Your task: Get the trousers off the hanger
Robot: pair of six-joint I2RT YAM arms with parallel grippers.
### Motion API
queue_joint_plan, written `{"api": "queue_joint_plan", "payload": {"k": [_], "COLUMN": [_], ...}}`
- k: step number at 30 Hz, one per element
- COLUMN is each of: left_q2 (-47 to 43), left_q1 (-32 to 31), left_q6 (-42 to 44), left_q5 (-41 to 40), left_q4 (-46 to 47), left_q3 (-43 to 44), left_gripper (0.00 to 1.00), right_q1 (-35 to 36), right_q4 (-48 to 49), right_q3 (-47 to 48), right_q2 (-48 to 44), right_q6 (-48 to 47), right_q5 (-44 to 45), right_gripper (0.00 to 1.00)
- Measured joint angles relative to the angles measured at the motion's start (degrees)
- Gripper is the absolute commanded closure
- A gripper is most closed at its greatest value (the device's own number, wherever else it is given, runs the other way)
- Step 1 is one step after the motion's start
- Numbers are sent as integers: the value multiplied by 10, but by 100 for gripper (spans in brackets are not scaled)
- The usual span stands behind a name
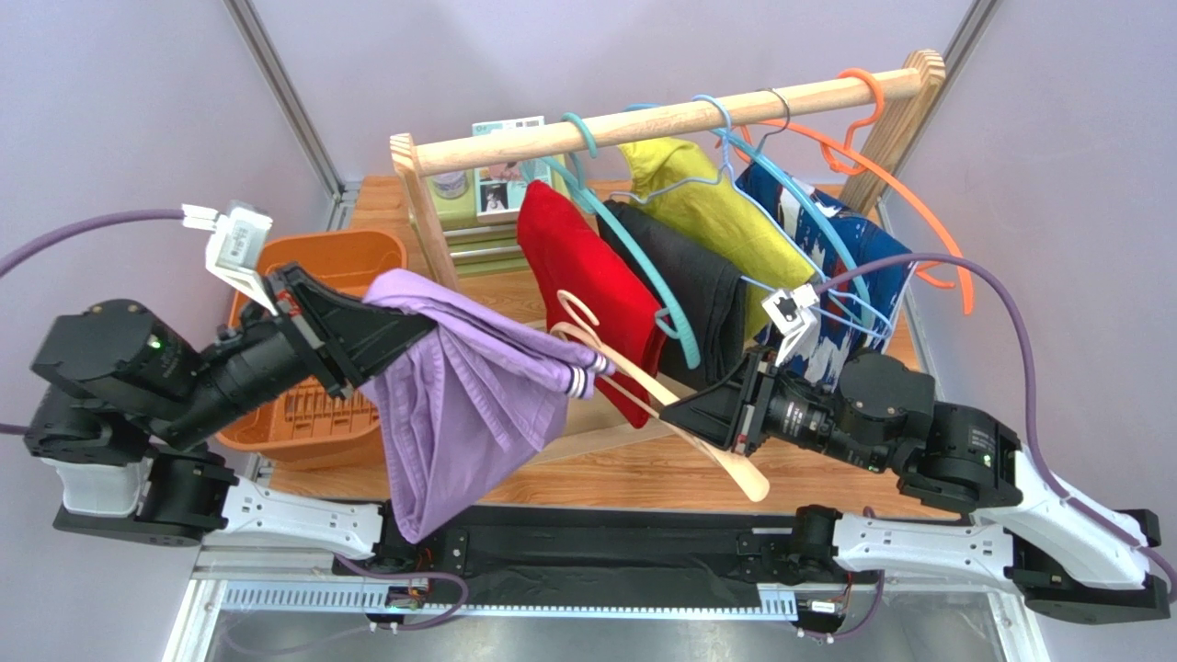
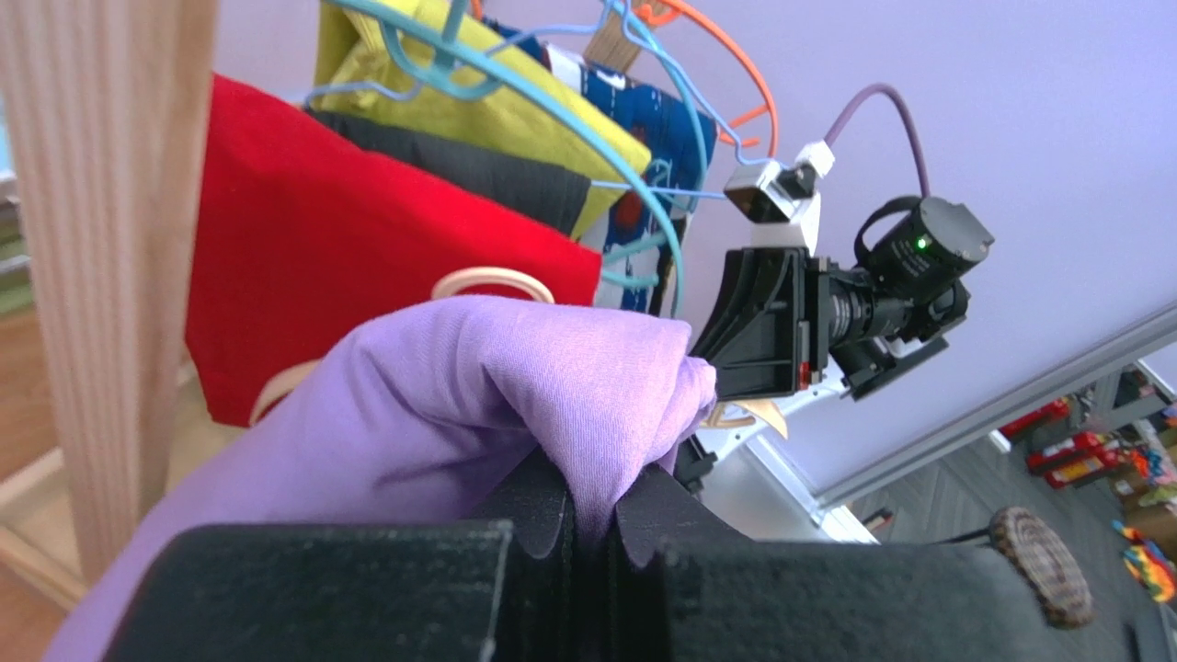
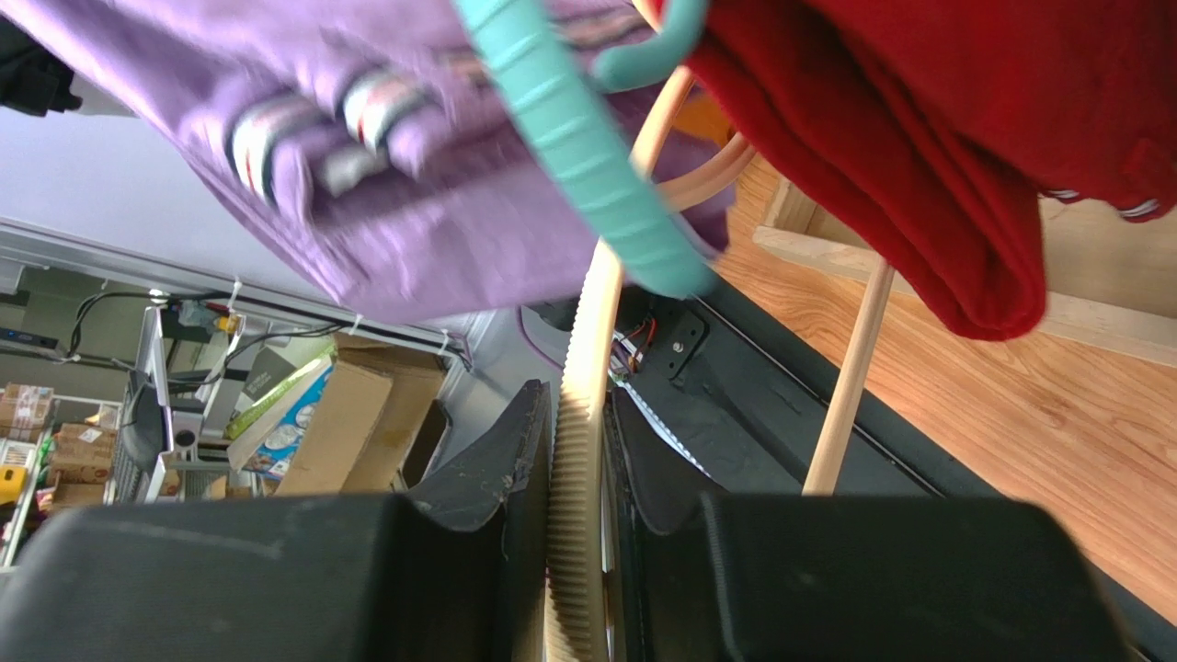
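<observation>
The lavender trousers hang in the air in front of the rack, with their striped ends already off the cream hanger, just beside it. My left gripper is shut on a fold of the trousers and holds it up at the left; the fingers pinch the cloth. My right gripper is shut on one ridged arm of the hanger. The hanger's other end sticks out below that gripper. In the right wrist view the trousers hang just above the jaws.
A wooden rack rail carries a red garment, a black one, yellow-green and blue ones, on teal, light-blue and orange hangers. An orange basket stands at the left, behind the left arm.
</observation>
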Motion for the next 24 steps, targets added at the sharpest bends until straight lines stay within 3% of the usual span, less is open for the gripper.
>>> {"api": "queue_joint_plan", "payload": {"k": [7, 13, 24], "left_q2": [21, 6, -18], "left_q1": [0, 0, 0], "left_q6": [55, 52, -21], "left_q5": [-18, -47, -132], "left_q4": [-4, -38, -201], "left_q3": [70, 43, 11], "left_gripper": [100, 100, 100], "right_q1": [0, 0, 0], "right_q4": [-21, -34, -41], "right_q3": [-15, -25, -26], "right_q2": [-44, -79, -98], "right_q6": [-8, -15, -31], "right_q5": [-1, -7, -11], "right_gripper": [100, 100, 100]}}
